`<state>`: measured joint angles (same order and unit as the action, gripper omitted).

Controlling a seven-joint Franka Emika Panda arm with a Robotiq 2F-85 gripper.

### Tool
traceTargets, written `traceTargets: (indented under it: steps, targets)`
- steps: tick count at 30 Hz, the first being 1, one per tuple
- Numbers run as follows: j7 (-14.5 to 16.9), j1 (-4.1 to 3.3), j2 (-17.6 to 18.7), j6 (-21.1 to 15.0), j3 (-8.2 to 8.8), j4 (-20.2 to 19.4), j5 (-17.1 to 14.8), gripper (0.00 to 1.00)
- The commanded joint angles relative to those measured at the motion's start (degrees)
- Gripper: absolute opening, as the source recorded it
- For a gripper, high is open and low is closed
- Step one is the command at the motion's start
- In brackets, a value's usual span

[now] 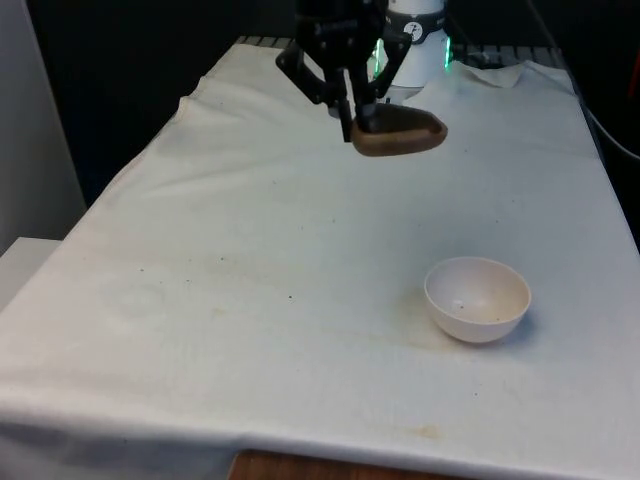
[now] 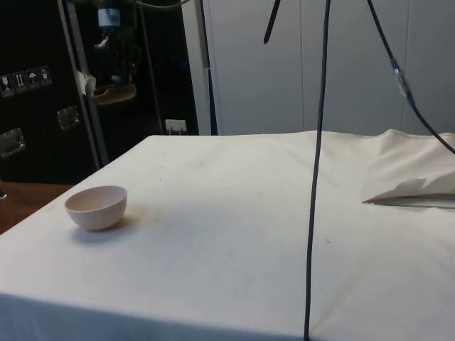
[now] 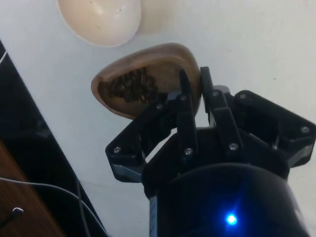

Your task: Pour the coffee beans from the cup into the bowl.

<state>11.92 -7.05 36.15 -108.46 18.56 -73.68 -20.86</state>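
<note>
My black gripper (image 1: 358, 118) hangs high over the far part of the table, shut on the rim of a brown wooden cup (image 1: 402, 133). The cup is held roughly level in the air, well above the cloth. In the wrist view the cup (image 3: 143, 79) holds a heap of dark coffee beans (image 3: 131, 86), and one finger (image 3: 186, 96) reaches inside the rim while the other presses outside. In the side view the cup (image 2: 114, 93) is a small brown shape against the dark cabinets. The cream bowl (image 1: 478, 298) stands on the cloth nearer the front view's right; its inside looks bare (image 3: 101, 19).
The white cloth (image 1: 250, 260) covers the whole table, with rumpled folds at the far right corner (image 1: 500, 75). A black cable (image 2: 316, 163) hangs down in the side view. A wooden edge (image 1: 300, 468) shows below the cloth's front hem.
</note>
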Motion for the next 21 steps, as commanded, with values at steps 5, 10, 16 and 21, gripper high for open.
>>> traceTargets:
  steps: [5,10,16,21]
  targets:
    - [-1.6,-0.06,0.1,-0.6,-1.83,0.2,0.9,0.01]
    - [-4.0,-0.46,1.0,-1.8,-3.78,0.6,2.5,0.01]
    - [-5.4,-0.52,2.0,-2.7,-5.1,0.9,4.1,0.01]
    - [-7.6,-0.57,3.9,-3.0,-6.59,2.5,7.0,0.01]
